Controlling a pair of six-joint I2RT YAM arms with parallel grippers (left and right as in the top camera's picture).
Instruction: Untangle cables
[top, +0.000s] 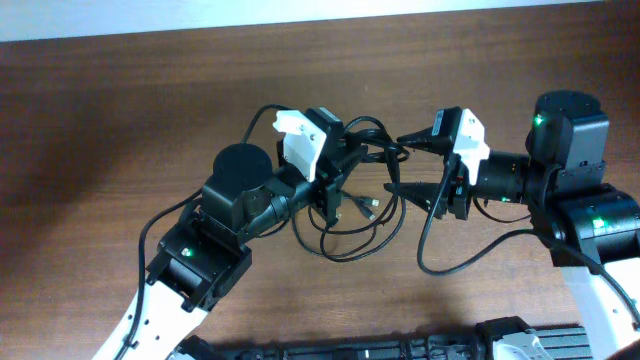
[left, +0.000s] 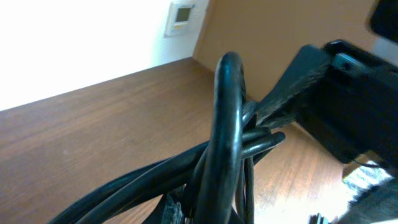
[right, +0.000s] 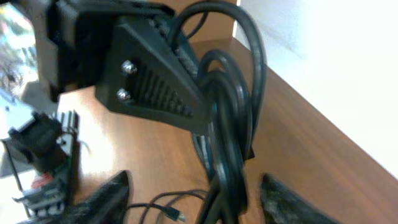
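Note:
The cables (top: 352, 246) are thin black cords bunched in a knot between my two grippers, with loose loops trailing onto the table toward me. A small plug (top: 371, 207) lies under the knot. My left gripper (top: 344, 172) is shut on the bundle; in its wrist view the cables (left: 227, 130) rise right in front of the lens and hide most of its fingers. My right gripper (top: 400, 163) stands open, one finger on each side of the bundle. In the right wrist view the cables (right: 229, 118) hang between its fingertips (right: 107, 194), and the left gripper's ribbed finger (right: 155, 87) presses on them.
The brown wooden table (top: 120, 110) stretches to the left and far side. Each arm's own thicker black wire curves beside it, the right one (top: 440, 262) looping toward the front. Dark equipment (top: 420, 348) lines the front edge. A wall thermostat (left: 181, 14) shows behind.

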